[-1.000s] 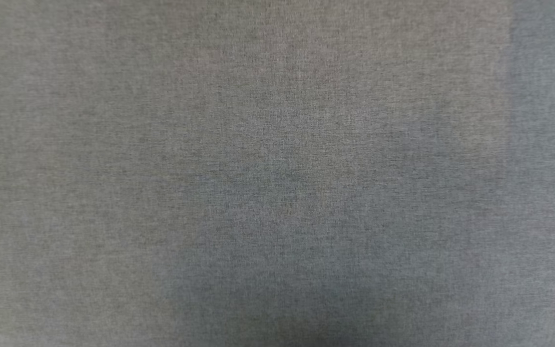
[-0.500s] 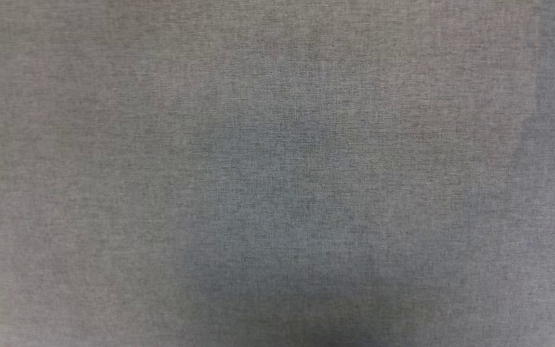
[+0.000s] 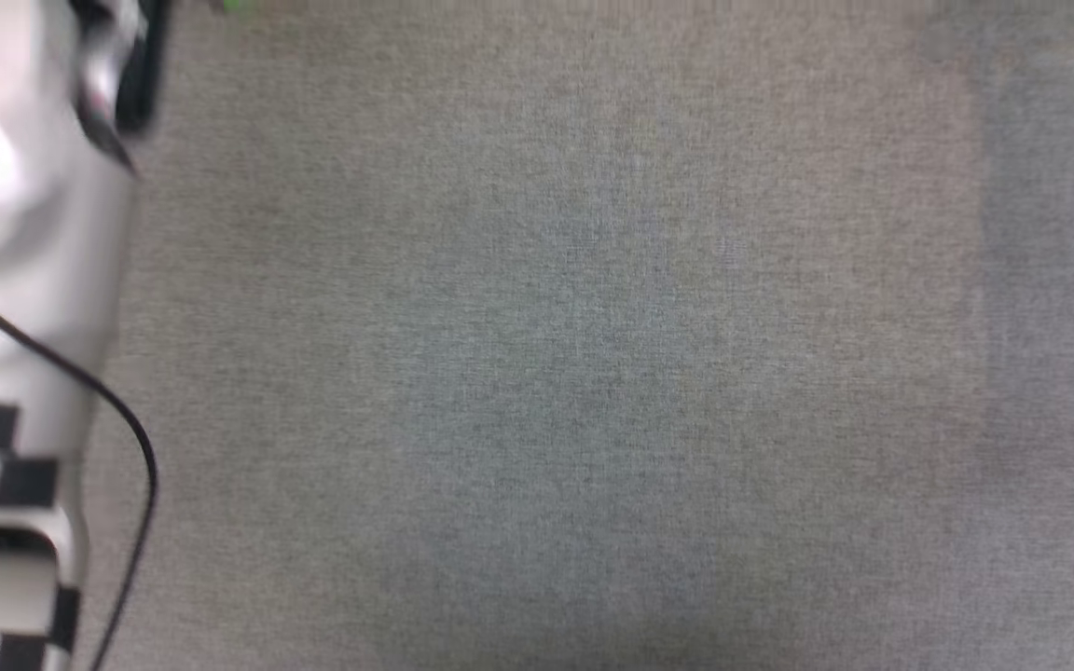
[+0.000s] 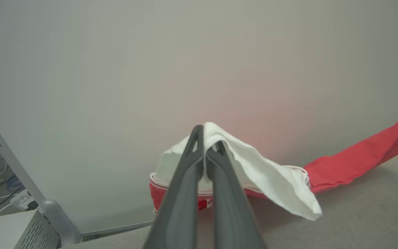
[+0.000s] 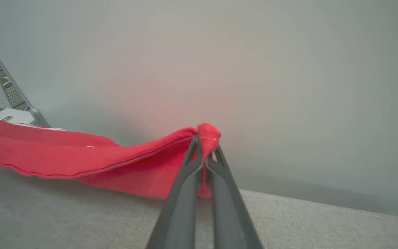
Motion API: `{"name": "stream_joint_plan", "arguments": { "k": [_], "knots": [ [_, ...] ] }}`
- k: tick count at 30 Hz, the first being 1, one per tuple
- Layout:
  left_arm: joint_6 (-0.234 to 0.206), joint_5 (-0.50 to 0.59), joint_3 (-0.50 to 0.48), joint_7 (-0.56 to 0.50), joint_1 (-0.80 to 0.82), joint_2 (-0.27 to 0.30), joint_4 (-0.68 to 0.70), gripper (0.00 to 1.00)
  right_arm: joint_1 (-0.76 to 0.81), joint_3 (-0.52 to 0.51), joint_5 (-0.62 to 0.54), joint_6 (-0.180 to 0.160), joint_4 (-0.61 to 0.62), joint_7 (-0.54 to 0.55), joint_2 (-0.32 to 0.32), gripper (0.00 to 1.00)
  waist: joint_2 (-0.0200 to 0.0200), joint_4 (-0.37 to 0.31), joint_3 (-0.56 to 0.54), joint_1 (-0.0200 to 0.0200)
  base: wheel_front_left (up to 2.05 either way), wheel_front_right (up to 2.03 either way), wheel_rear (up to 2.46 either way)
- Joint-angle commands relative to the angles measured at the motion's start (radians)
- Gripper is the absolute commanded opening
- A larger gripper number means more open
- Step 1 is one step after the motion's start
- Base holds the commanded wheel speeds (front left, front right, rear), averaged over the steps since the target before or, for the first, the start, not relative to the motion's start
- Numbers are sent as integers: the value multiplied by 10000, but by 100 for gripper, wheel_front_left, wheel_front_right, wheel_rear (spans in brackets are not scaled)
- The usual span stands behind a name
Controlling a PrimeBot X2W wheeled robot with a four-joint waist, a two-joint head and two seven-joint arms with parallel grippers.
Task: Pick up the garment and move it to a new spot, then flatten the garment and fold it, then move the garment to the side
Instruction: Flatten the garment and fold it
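Just above grey table (image 4: 358,207), left pincer (image 4: 207,147) clamped on white sleeve (image 4: 271,180) of red jersey T-shirt (image 4: 358,159); right pincer (image 5: 206,148) clamped on red hem corner. Cloth stretched between both, sagging near table.

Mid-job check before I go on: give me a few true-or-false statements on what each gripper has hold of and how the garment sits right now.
1. The left gripper is shut on a white part of the garment. True.
2. The right gripper is open and empty. False: it is shut on a red fold of the garment.
3. The garment lies folded flat on the grey surface. False: it is unfolded and pulled up at both grips.
4. In the head view a black cable crosses a pale forearm. True.
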State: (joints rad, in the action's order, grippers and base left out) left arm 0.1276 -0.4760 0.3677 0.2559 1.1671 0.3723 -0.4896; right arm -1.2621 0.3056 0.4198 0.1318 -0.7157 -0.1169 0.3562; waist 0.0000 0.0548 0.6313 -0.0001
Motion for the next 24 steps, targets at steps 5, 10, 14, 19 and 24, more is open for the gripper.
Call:
{"name": "stream_joint_plan", "arguments": {
  "k": [5,10,14,19,24],
  "knots": [
    [25,-308,195,56,-2575,-91,171,0,2166,792,1061,-11,391,193,316,0,0,338,-1806,1,0,0,0],
    [-11,-610,372,-117,-4393,37,115,0,3691,1303,1888,-11,675,186,665,0,0,478,-2687,1,0,0,0],
    [-36,-897,420,-329,-5616,219,57,0,4573,1557,2393,-11,810,165,825,0,0,568,-3230,1,0,0,0],
    [-201,-1135,448,-590,-6868,466,344,0,5385,1742,2785,-11,779,217,918,0,0,644,-3757,1,0,0,0],
    [-227,-1281,677,-1077,-7881,776,976,0,6139,1746,3066,-11,534,289,948,0,0,706,-4230,1,0,0,0]
  ]
}}
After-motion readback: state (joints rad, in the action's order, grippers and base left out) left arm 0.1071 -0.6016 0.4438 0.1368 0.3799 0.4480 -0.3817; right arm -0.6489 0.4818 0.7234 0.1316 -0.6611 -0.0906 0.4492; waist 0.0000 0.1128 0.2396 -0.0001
